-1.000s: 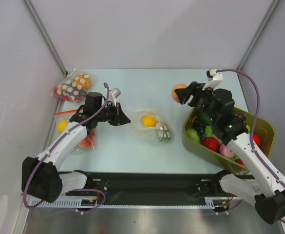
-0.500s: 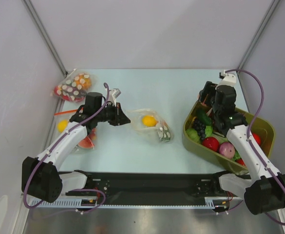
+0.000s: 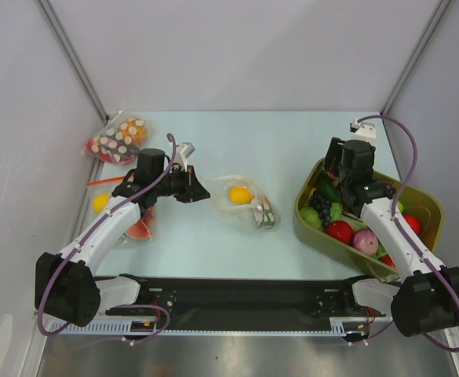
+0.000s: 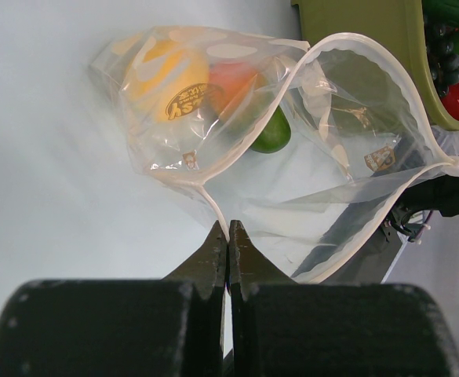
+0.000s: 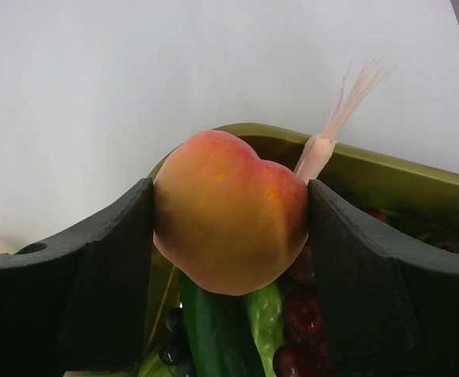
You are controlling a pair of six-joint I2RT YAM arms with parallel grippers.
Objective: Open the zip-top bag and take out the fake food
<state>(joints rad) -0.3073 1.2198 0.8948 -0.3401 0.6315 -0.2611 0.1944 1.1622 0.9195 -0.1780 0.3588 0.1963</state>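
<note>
Bag (image 3: 243, 203) lies mid-table, slightly left of centre, mouth gaping wide; clear crumpled plastic, white dots on one face; left gripper (image 4: 227, 236) pinched tight on its rim, holding it open; right gripper (image 5: 231, 229) clamps the peach (image 5: 221, 200) above the far left corner of the green tub (image 3: 317, 238); one fruit out, drop pending, I'd say; orange fruit (image 4: 165, 82) and green piece (image 4: 275, 135) inside the bag, yet to fetch.

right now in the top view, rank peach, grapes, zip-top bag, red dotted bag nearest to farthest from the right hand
1. peach, held in the right hand over the bin's far corner
2. grapes, in the bin, beside the hand
3. zip-top bag, table centre
4. red dotted bag, far left
</note>
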